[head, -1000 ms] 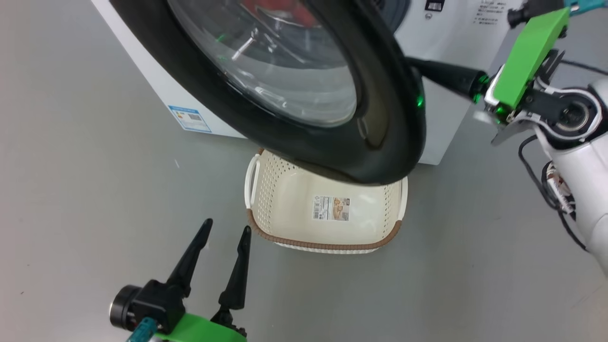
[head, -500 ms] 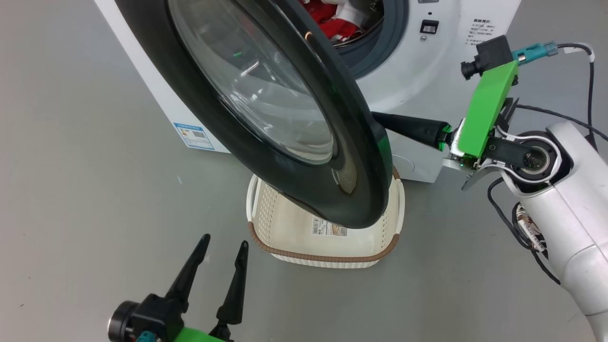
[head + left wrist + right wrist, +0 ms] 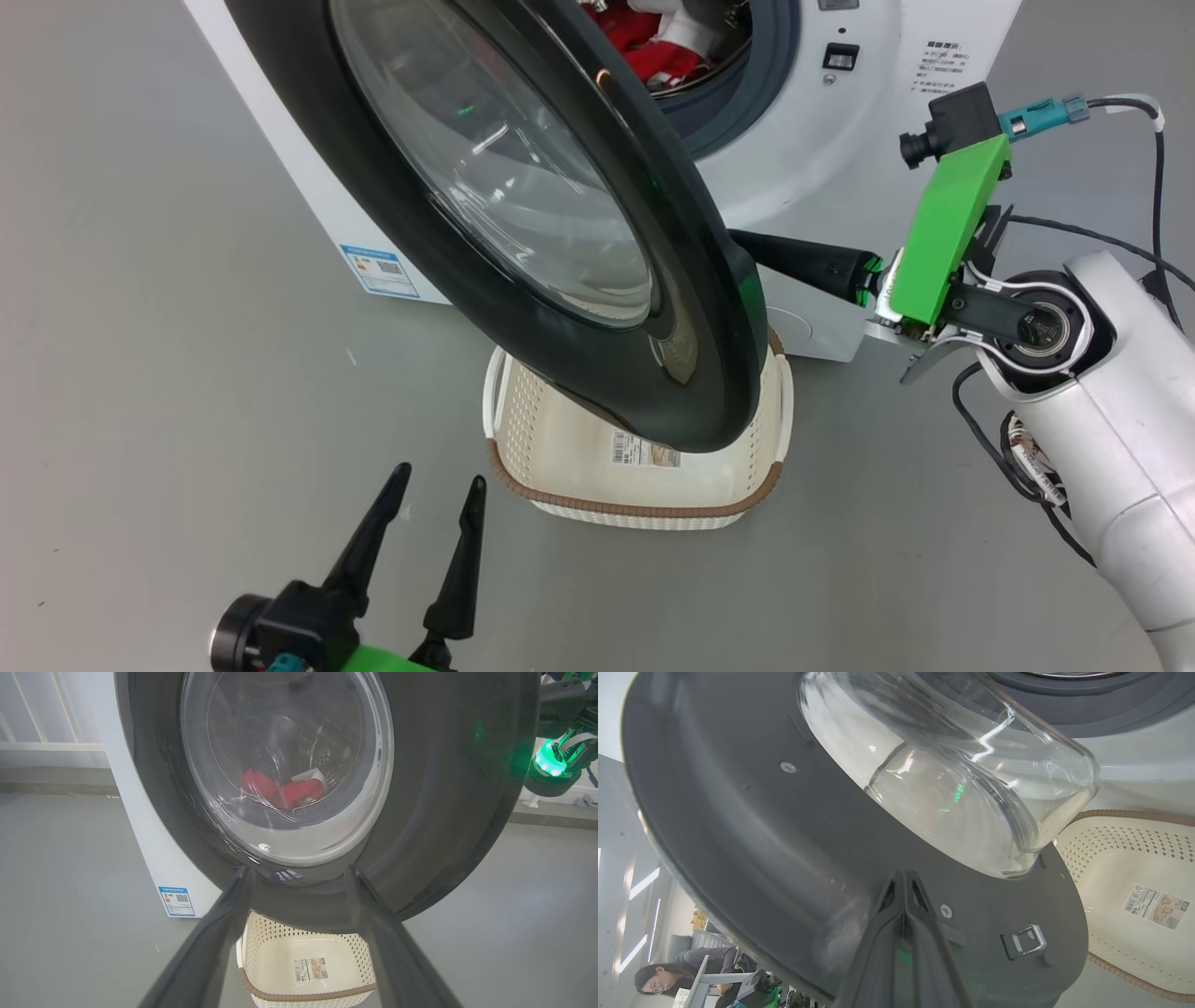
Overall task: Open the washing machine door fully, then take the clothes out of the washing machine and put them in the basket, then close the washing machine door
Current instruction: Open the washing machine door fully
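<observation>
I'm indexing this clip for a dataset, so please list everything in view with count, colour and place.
washing machine: one, white, at the back.
washing machine door: one, black rim, clear glass, partly open over the basket.
clothes: one bundle, red and white, inside the drum.
basket: one, cream, brown rim, on the floor below the door.
basket sticker: one, white, on its bottom.
label sticker: one, blue, low on the washer.
floor: grey.
person: one, grey top, far background.
left gripper: black, open, before the basket.
right gripper: black, shut, at the door's inner face.
</observation>
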{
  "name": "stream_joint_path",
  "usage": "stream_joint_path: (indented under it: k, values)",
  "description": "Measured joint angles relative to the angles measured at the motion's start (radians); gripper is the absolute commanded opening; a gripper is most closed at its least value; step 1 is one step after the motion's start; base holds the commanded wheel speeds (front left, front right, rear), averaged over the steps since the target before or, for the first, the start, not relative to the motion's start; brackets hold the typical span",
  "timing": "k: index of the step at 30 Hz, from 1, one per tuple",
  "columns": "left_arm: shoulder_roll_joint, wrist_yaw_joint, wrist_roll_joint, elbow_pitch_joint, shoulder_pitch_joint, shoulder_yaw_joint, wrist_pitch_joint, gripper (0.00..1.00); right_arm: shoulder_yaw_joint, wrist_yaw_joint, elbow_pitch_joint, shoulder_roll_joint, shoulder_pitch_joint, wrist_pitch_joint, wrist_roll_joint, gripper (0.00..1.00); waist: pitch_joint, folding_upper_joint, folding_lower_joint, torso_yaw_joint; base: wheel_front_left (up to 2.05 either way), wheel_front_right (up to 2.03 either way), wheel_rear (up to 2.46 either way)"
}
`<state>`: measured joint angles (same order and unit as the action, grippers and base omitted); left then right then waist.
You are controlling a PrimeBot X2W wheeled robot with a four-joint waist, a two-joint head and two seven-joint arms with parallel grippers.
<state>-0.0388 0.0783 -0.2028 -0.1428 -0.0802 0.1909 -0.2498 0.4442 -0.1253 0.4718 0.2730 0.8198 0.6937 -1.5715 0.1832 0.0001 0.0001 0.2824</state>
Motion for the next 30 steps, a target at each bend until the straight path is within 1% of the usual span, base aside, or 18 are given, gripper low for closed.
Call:
stream_joint_path:
  k: [1,2,9,14,22,28,30]
  values:
    - [0.0,0.0,0.0,0.0,0.0,-0.001,0.0,1.0,0.0,0.0,0.0,0.0,-0.001,-0.008,0.004,0.83,0.0,0.0,0.0,-0.001,0.0,0.0,0.0]
    - [0.0,0.0,0.0,0.0,0.0,-0.001,0.0,1.0,-0.001,0.0,0.0,0.0,-0.002,-0.018,0.007,1.0,0.0,0.0,0.0,-0.002,0.0,0.0,0.0]
    - [0.0,0.0,0.0,0.0,0.0,-0.007,0.0,1.0,-0.005,0.0,-0.011,0.006,-0.006,-0.056,0.025,1.0,0.004,0.0,-0.0001,-0.008,0.0,0.0,0.0]
    - [0.0,0.0,0.0,-0.001,0.0,-0.013,0.0,1.0,-0.007,0.0,-0.013,0.018,-0.041,-0.1,0.035,1.0,0.004,-0.0001,0.0,-0.014,0.0,0.0,0.0]
    - [0.0,0.0,0.003,-0.001,0.0,-0.027,0.0,1.0,-0.019,0.0,-0.017,0.062,-0.069,-0.227,0.083,1.0,0.005,0.0,0.0,-0.036,0.0,0.0,0.0]
    - [0.0,0.001,0.005,-0.002,-0.001,-0.038,0.0,1.0,0.01,0.0,-0.021,0.117,-0.113,-0.353,0.16,1.0,0.008,0.0,0.0,-0.051,0.0,0.0,0.0]
    - [0.0,0.001,0.009,-0.002,-0.001,-0.041,0.0,1.0,0.025,0.0,-0.02,0.13,-0.133,-0.392,0.168,1.0,0.007,0.0,0.0,-0.056,0.0,0.0,0.0]
